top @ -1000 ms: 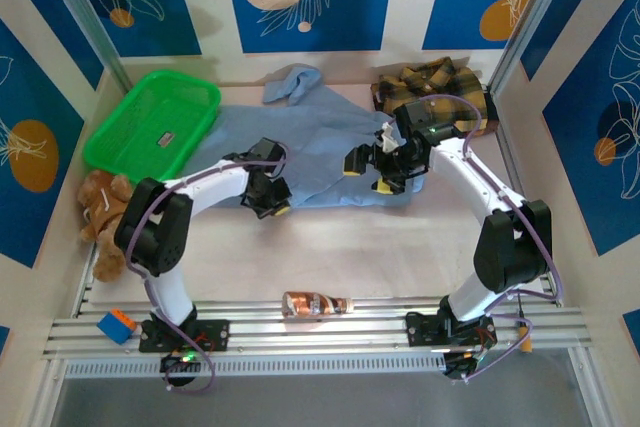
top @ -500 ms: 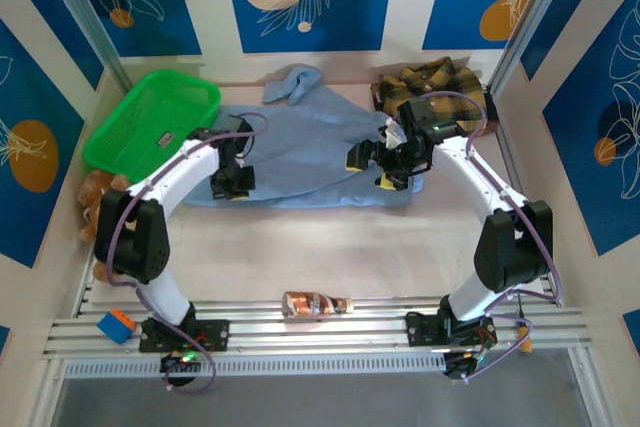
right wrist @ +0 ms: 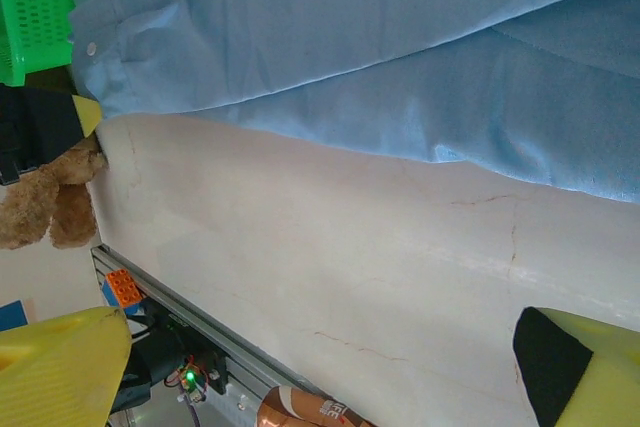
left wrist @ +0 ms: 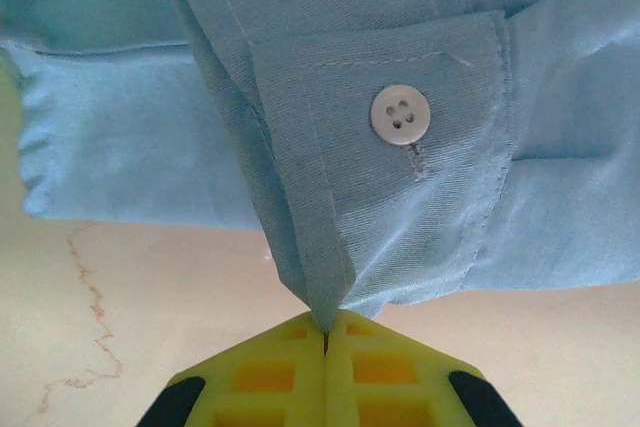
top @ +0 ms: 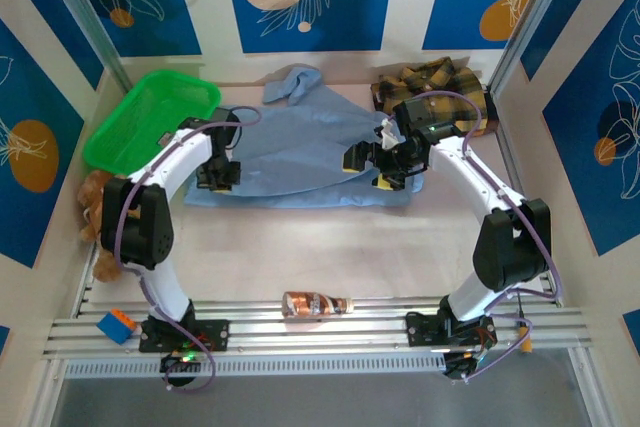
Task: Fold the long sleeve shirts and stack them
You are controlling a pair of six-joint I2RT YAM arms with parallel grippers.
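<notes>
Left claw clamped on cuff of plain light blue cloth shirt, spread mid-frame on tabletop. Right claw wide, above its right edge. Yellow-brown plaid flannel shirt bunched upper right.

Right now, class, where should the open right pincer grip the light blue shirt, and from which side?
Likely the light blue shirt's near hem, right end, from the near side: it lies flat, so only that free edge gives a lip.

Basket lies left of spread shirt, bunched shirt right.
</notes>
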